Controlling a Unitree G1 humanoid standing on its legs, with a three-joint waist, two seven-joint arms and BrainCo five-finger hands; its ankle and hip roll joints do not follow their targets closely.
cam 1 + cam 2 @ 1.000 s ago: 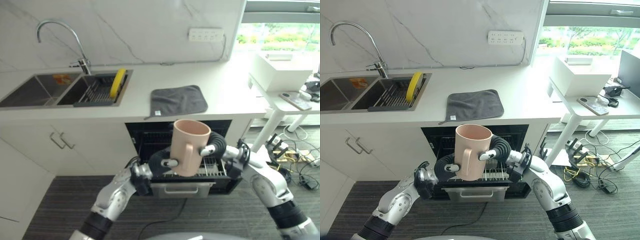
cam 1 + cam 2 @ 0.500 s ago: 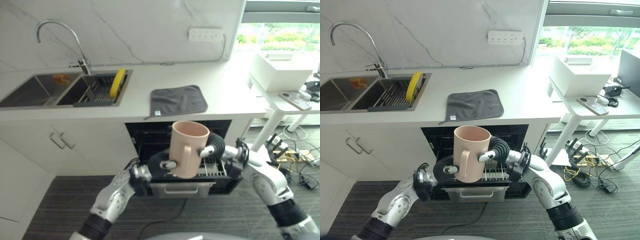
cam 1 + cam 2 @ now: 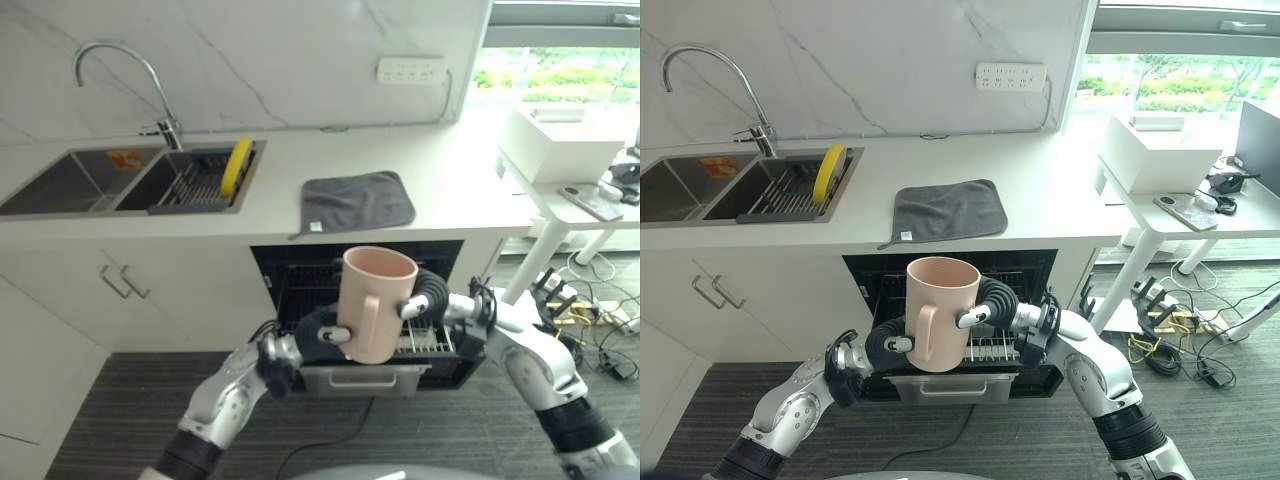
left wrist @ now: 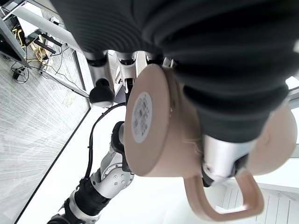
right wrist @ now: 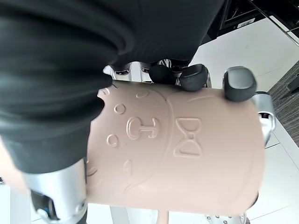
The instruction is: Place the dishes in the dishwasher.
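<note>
Item: your pink mug [image 3: 377,303], upright, clasped by curled left hand [image 3: 318,335] and right hand [image 3: 424,295] above the dishwasher rack [image 3: 425,338]; likely rigid, light, smooth-walled, so keep the two-sided body grip.

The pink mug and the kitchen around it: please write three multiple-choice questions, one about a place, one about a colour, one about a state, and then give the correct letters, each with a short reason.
1. Where does the grey cloth lie?
A. in the sink
B. on the counter above the open dishwasher
C. on the floor

2. What colour is the plate standing in the sink rack?
A. yellow
B. blue
C. white

3. How is the pink mug held?
A. by the left hand alone
B. it stands free on the counter
C. upright between both hands

Answers:
1 B: the cloth rests on the white counter, directly over the open dishwasher.
2 A: the plate on edge in the rack is yellow.
3 C: the left hand and the right hand close on it from opposite sides, rim upward.
</note>
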